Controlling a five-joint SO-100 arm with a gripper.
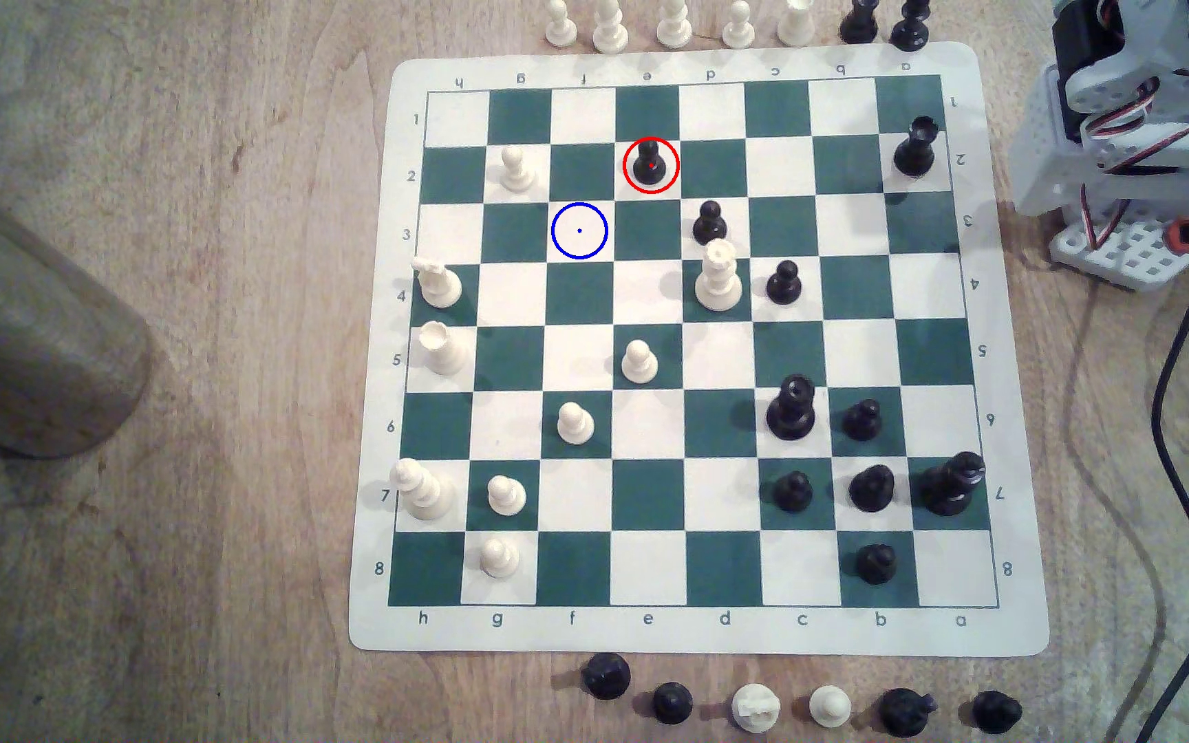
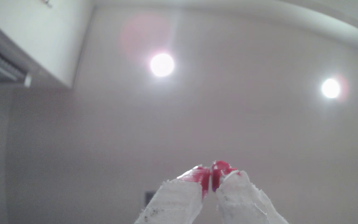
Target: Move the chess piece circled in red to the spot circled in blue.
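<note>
Zero progress yet: black pawn (image 1: 649, 164) sits in its red ring, arm parked off-board. Gripper (image 2: 211, 183) tips pressed together, empty, aimed at ceiling. Next: swing over, spread, descend on pawn, carry to blue-ringed square (image 1: 579, 230), diagonally adjacent.

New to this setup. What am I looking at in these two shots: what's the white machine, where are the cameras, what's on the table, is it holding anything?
The white machine at the exterior view's right edge is a small robot arm, folded up beside the chess mat. The exterior view looks down on the wooden table from above.

The wrist view comes from a camera on the arm, now aimed up at a ceiling with two lamps. At its lower edge is the gripper: two white-wrapped fingers with red tips, pressed together with nothing between them.

On the mat stand cream and black pieces, with more lined up off the board. A red ring marks the black pawn to move; a blue ring marks the empty white square it should go to, diagonally adjacent.
</note>
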